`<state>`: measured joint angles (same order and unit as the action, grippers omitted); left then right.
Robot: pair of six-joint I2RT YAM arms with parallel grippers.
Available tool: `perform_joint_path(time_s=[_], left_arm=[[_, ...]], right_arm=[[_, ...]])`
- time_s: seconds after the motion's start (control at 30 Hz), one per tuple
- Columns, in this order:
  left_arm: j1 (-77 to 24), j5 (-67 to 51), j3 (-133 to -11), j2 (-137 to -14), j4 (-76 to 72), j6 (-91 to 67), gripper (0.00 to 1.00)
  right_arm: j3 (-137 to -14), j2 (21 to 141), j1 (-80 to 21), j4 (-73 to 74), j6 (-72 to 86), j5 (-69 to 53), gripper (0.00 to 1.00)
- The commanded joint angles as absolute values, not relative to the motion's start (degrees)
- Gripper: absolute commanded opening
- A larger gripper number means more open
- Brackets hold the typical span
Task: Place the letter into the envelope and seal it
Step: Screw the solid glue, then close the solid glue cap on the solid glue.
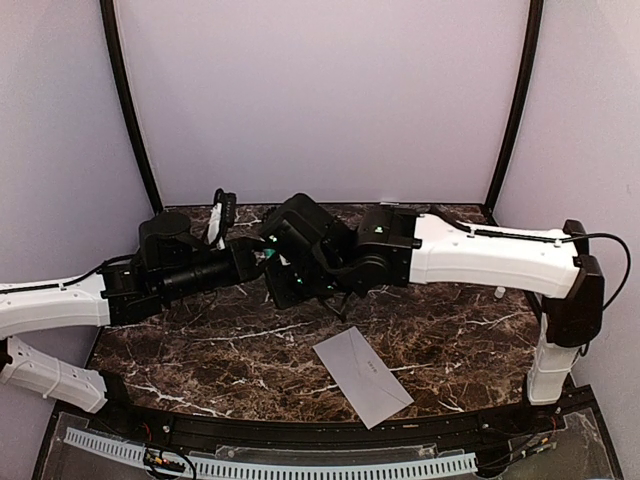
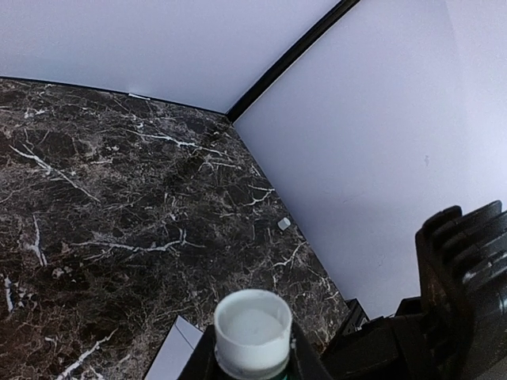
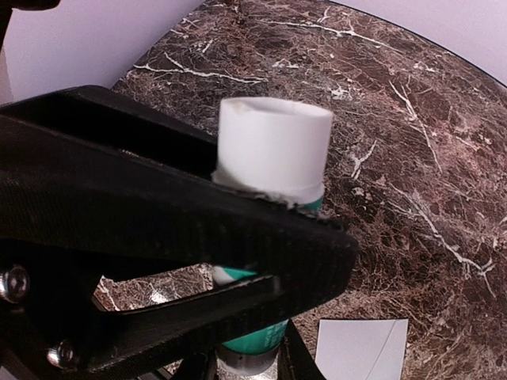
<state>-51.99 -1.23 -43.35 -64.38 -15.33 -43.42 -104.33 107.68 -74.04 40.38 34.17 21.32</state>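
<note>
So the envelope (image 1: 362, 375) is just lying flat and a bit skewed on the marble surface (image 1: 460, 340), lower centre of the top view, and I honestly can't tell where the letter is. Both sets of jaws are up in the middle of that frame, well apart from the envelope. The left jaws are clamped on a green tube (image 3: 273, 146) right under its white cap, and the right jaws look clenched on the tube's lower end.

Dark marble table (image 1: 200, 350), pale lilac walls (image 1: 320, 90)
</note>
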Motion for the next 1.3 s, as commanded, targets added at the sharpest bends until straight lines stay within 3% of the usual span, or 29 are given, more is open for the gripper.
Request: perform_joint_path(time_s=[0.0,0.1,0.27,0.4,0.63,0.77,0.87,1.03,1.27], left_arm=[[-54.7,-10.8,-43.0,-64.8,-17.9,-47.6,0.0],[-54.6,-11.9,-42.3,-63.7,-20.3,-46.8,0.0],[-54.1,-11.4,-42.9,-58.3,-17.3,-42.7,0.0],[-53.9,-13.2,-43.0,-54.9,-15.2,-39.1,0.0],[-53.8,-27.8,-43.2,-53.5,-16.2,-32.9,0.0],[-54.8,-33.7,-44.4,-54.5,-16.2,-31.4,0.0],[-57.5,-32.2,-45.8,-55.5,-12.8,-28.3,0.0],[-60.9,-22.8,-48.1,-56.4,-8.2,-24.8,0.0],[-62.1,-17.6,-49.3,-58.3,-5.8,-23.8,0.0]], right_arm=[[-106.1,106.4,-74.3,29.2,33.8,23.1,0.08],[-99.6,102.0,-74.2,23.5,30.9,17.1,0.2],[-84.4,90.1,-73.1,12.5,28.8,2.1,0.61],[-74.0,81.3,-72.6,5.6,26.5,-13.9,0.76],[-62.4,67.8,-69.2,-6.0,32.8,-14.6,0.77],[-62.0,66.3,-68.5,-7.5,35.7,-11.1,0.72],[-64.2,68.0,-68.5,-5.3,36.9,-9.3,0.69],[-68.2,72.5,-69.4,-1.1,37.3,-8.5,0.72],[-71.6,77.7,-71.6,3.3,37.7,-4.6,0.62]])
